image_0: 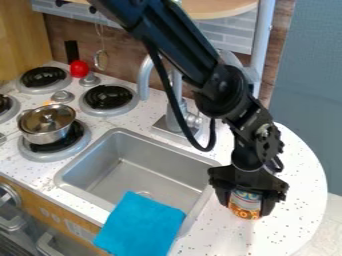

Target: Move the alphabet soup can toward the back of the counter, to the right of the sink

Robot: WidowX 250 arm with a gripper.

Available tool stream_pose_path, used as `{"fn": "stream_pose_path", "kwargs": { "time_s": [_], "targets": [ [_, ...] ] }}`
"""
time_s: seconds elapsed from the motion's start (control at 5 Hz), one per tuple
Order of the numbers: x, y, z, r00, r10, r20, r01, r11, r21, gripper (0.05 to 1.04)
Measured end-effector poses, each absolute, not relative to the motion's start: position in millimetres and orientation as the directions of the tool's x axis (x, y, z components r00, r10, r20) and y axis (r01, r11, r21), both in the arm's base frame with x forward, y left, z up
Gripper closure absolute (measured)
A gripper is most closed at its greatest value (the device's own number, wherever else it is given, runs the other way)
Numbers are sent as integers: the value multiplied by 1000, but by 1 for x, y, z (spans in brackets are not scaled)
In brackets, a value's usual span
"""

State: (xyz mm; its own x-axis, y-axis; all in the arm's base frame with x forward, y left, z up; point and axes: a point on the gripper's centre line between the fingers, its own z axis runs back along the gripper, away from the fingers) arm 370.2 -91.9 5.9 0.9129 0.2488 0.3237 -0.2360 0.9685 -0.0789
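In the camera view, the gripper (246, 204) is over the counter (294, 165), its two fingers closed on a can (245, 213) from either side. The gripper covers the top of the can and both its flanks; whether its base touches the counter is hard to tell. The label shows blue, pale and orange bands, with print too small to read.

Just beside the gripper, on its left in the view, is the sink (143, 167). A blue cloth (141, 225) lies over the sink's near edge, below and left of the gripper, and hides part of the basin; its lower end is cut off. Above and left of the gripper stands the faucet (175, 102), partly behind the arm (180, 42).

Well apart from the gripper, farther left, a lidded pot (45, 131) sits on a burner (75, 137), covering much of it. Behind the pot, a red ball (79, 68) is near a knob (89, 80). Another burner (5, 106) and the oven (17, 220) are cut off by the left edge.
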Motion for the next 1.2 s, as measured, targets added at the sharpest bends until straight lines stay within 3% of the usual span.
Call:
{"fn": "stream_pose_path", "kwargs": {
  "time_s": [0.4,1.2],
  "targets": [
    [391,-74,5,897,296,328,-285,955,-80,78],
    [444,-86,-4,891,283,355,-284,957,-50,78]
  ]
}}
